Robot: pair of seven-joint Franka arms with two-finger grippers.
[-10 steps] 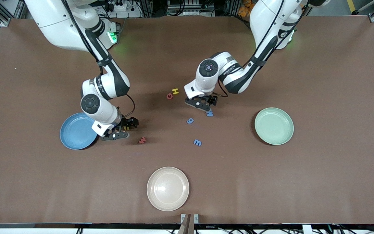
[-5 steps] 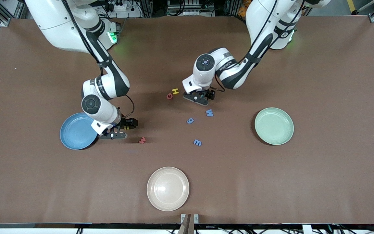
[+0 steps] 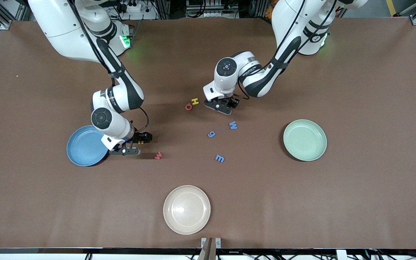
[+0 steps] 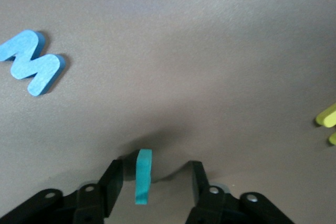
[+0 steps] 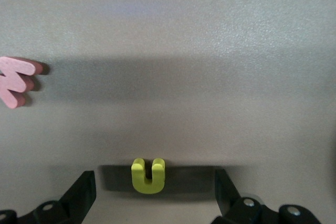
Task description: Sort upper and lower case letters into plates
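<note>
Left hand low over worktop, fingers part-spread around edge-on teal letter, not visibly pinching; blue W near. Right hand spread wide astride yellow u, beside blue plate.

Even overhead light, soft shadows

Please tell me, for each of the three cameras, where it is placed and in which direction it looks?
Front view: high across the table, facing both arms' bases; shows both arms, three plates, scattered letters.
Left wrist view: on the left arm's wrist, looking down past the left gripper at a teal letter between its fingers.
Right wrist view: on the right arm's wrist, looking down past the open right gripper at a yellow u.
Shared: the blue W; the red w.
</note>
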